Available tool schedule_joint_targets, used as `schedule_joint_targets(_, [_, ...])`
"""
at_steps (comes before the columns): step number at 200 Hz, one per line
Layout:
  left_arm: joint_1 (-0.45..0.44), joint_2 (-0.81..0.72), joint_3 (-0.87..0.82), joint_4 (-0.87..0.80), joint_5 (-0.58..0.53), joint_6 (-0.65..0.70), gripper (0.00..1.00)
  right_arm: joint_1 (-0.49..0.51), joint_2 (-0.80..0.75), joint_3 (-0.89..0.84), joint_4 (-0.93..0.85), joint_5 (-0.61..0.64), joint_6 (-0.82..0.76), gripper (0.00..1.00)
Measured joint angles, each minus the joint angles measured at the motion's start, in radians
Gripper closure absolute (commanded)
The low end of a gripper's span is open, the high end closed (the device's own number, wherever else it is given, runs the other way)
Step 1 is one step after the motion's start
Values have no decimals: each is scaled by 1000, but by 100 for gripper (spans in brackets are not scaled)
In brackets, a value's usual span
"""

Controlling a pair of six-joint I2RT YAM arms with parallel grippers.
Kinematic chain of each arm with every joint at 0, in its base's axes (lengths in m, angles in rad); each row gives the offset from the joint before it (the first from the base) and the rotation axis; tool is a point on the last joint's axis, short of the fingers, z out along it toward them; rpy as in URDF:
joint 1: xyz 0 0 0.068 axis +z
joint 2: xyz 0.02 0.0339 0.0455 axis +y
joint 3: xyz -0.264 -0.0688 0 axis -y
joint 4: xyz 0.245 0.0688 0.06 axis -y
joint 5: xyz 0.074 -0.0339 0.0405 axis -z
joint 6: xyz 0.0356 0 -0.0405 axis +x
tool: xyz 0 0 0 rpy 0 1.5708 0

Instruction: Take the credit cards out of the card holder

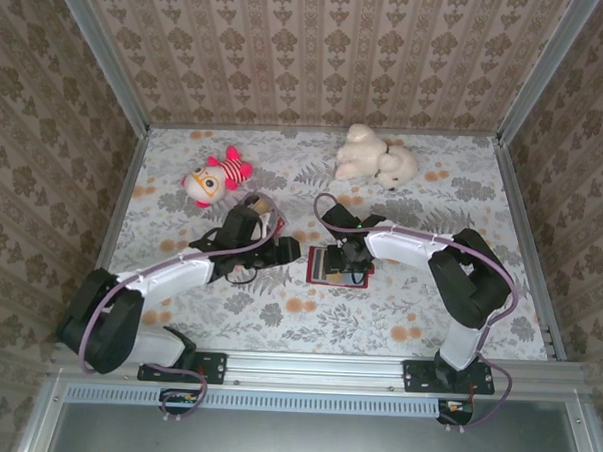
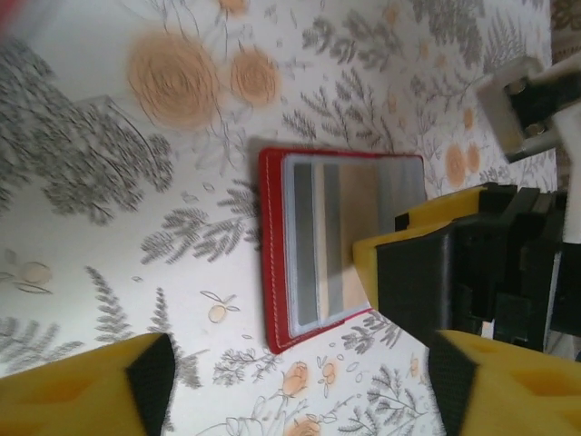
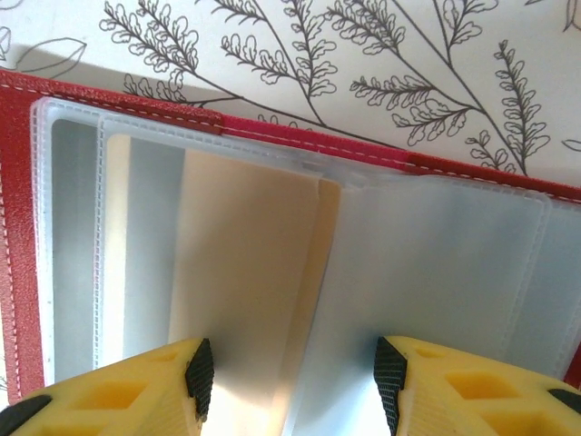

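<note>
A table (image 1: 277, 320) with a floral cloth sat inside patterned walls, seen from above. A red wallet (image 1: 337, 271) lay open and flat near the middle of the table, between the ends of the two arms. The right gripper (image 1: 348, 254) was over the far part of the wallet. The left gripper (image 1: 283, 250) was just to the wallet's left and apart from it. Towards the back of the table lay a red toy (image 1: 216, 176) and a white toy (image 1: 375, 157), both well apart from the wallet.

From the left wrist, the wallet showed a red stitched border around clear plastic pockets. The cards (image 2: 349, 227) were tucked inside the pockets and showed as grey and tan bands. The left gripper's yellow fingers (image 2: 82, 391) stood wide apart above bare cloth, with nothing between them. The right gripper's black and yellow body covered the wallet's right side.

From the right wrist, a tan card lay under the clear plastic, with a greyer one beside it. The right gripper (image 3: 295, 368) had its jaws apart over the pocket, clamped on nothing. Whether its black pads (image 3: 200, 372) touched the plastic could not be told.
</note>
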Motion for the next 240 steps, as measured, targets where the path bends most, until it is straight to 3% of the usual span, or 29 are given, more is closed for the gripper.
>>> schedule_joint_targets(23, [-32, 63, 1, 54, 8, -65, 53, -15, -20, -30, 35, -25, -3, 47])
schedule_joint_targets(63, [-94, 171, 44, 102, 12, -137, 63, -37, -40, -59, 68, -66, -3, 50])
schedule_joint_targets(148, [-138, 311, 111, 167, 45, -232, 67, -42, -47, -72, 82, -66, -3, 52])
schedule_joint_targets(240, [-145, 344, 136, 113, 42, -246, 64, -42, -47, -73, 82, -66, -3, 52])
